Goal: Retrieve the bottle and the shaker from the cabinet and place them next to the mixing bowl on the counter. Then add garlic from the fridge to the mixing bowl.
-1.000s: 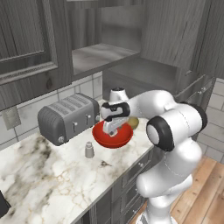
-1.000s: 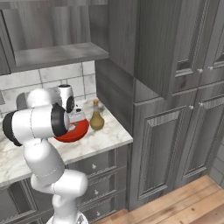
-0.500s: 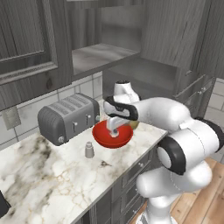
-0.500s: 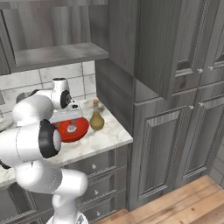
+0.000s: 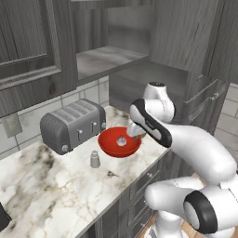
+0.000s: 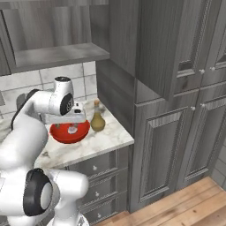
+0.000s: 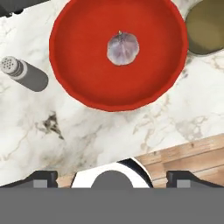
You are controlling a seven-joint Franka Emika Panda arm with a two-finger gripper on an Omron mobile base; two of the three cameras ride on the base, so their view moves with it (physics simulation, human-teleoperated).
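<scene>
Red mixing bowl [image 7: 118, 52] now holds the garlic [image 7: 123, 48], released since a second ago; shaker [image 7: 24, 73] at nine o'clock, bottle [image 7: 205, 28] at three. Gripper [image 7: 111, 177], fingers spread wide and empty, hovers above: task apparently complete.

A small whitish garlic bulb [image 7: 123, 48] is seen lying inside the wide glossy red mixing bowl [image 5: 108, 145], which is set on the white marble-look table [image 5: 42, 195]. A grey metal toaster [image 5: 72, 124] is placed behind the bowl's left side, a small grey-white shaker [image 5: 95, 159] just beside it at front left, and an amber pear-shaped bottle [image 6: 97, 119] at its right.
</scene>
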